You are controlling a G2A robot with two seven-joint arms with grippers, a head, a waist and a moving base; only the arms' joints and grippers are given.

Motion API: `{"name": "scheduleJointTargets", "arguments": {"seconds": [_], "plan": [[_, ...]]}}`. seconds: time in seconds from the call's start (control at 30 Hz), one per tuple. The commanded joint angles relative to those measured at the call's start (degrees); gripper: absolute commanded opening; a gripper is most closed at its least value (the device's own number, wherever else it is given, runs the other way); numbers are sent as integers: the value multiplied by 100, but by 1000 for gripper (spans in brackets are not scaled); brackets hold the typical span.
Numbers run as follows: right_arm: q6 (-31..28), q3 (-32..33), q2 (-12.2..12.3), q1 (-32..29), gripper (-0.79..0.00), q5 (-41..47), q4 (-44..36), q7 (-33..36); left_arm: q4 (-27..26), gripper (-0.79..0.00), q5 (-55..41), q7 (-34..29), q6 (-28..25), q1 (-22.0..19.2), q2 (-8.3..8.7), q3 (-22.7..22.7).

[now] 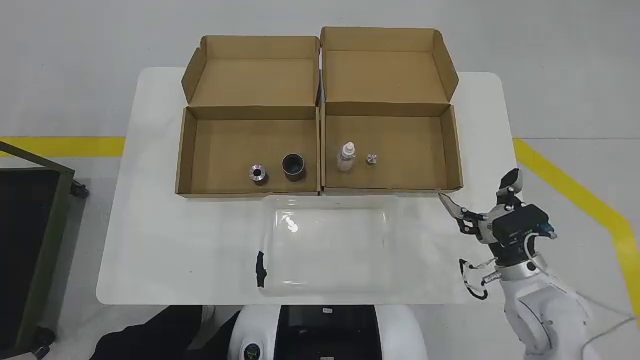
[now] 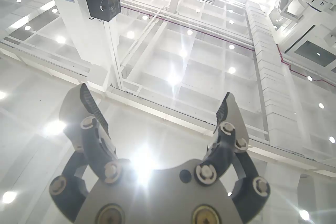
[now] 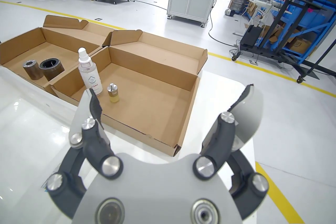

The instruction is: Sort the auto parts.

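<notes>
Two open cardboard boxes stand side by side at the back of the white table. The left box (image 1: 200, 155) holds a small metal cylinder (image 1: 259, 172) and a dark ring-shaped part (image 1: 293, 166). The right box (image 1: 420, 150) holds a white spray bottle (image 1: 346, 156) and a small brass fitting (image 1: 371, 158). My right gripper (image 1: 483, 202) is open and empty by the table's front right corner, beside the right box. Its wrist view shows the bottle (image 3: 89, 72), fitting (image 3: 113, 92), cylinder (image 3: 32, 69) and ring (image 3: 52, 67). My left gripper (image 2: 157, 101) is open, empty, pointing at the ceiling.
A clear plastic tray (image 1: 330, 245) lies at the table's front middle, just before the boxes. Both box lids (image 1: 385, 65) stand open at the back. A dark cart (image 1: 30, 240) stands left of the table. Yellow floor tape (image 1: 580, 195) runs past on the right.
</notes>
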Motion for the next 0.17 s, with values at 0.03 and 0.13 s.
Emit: {"name": "scheduleJointTargets", "arguments": {"seconds": [0.03, 0.13], "plan": [[0, 0, 0, 0, 0, 0, 0, 0, 0, 0, 0, 0, 0, 0, 0, 0], [0, 0, 0, 0, 0, 0, 0, 0, 0, -1, 0, 0, 0, 0, 0, 0]]}}
